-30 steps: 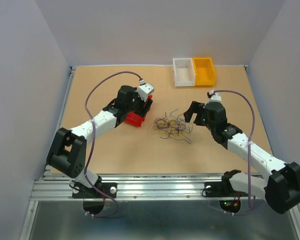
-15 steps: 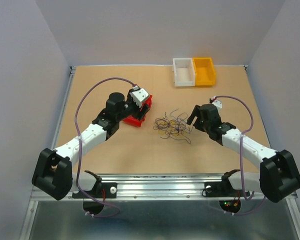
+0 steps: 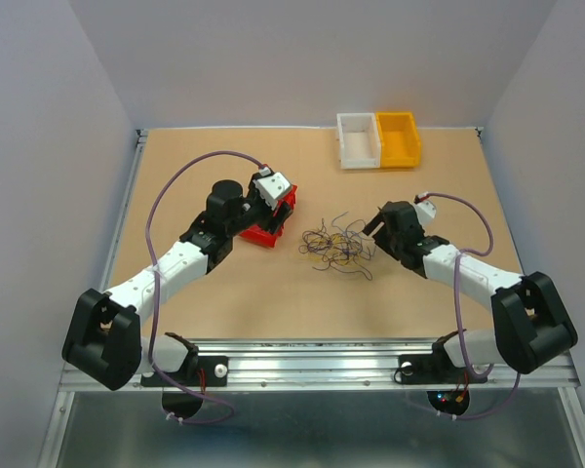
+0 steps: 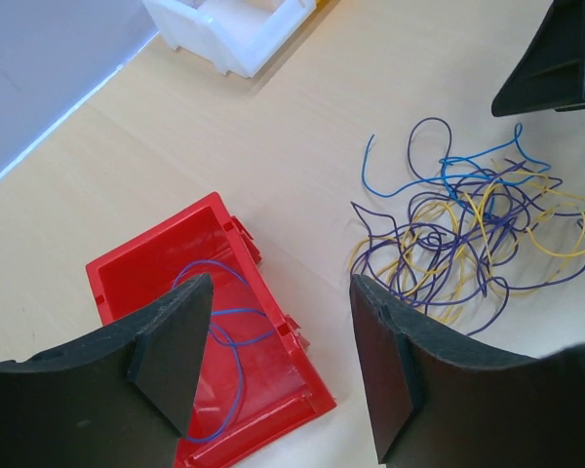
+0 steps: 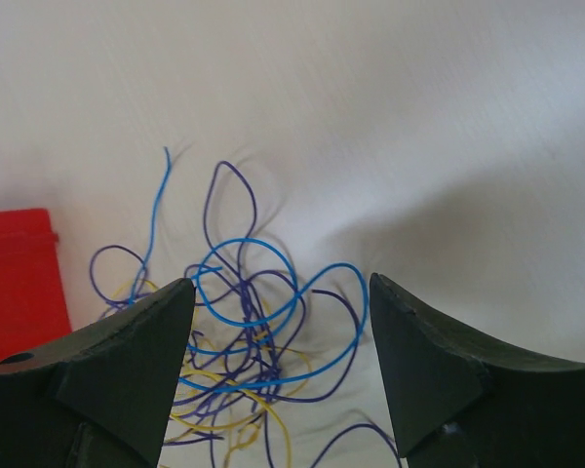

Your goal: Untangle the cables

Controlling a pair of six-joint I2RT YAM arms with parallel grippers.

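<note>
Blue, purple and yellow cables (image 3: 337,247) sit in a loose tangle in the middle of the desk (image 3: 263,302), between both arms. The right gripper (image 5: 281,292) hovers over the clump's edge, jaws apart, gripping nothing. The left gripper (image 4: 278,331) hangs open over the red bin (image 4: 136,263), with one blue wire (image 4: 236,341) lying inside.

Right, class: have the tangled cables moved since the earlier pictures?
No. The cables keep the same spot and shape, measured against the white bin.

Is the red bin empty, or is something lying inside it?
Not empty: the left wrist view shows one thin blue wire lying looped on the floor of the red bin.
</note>
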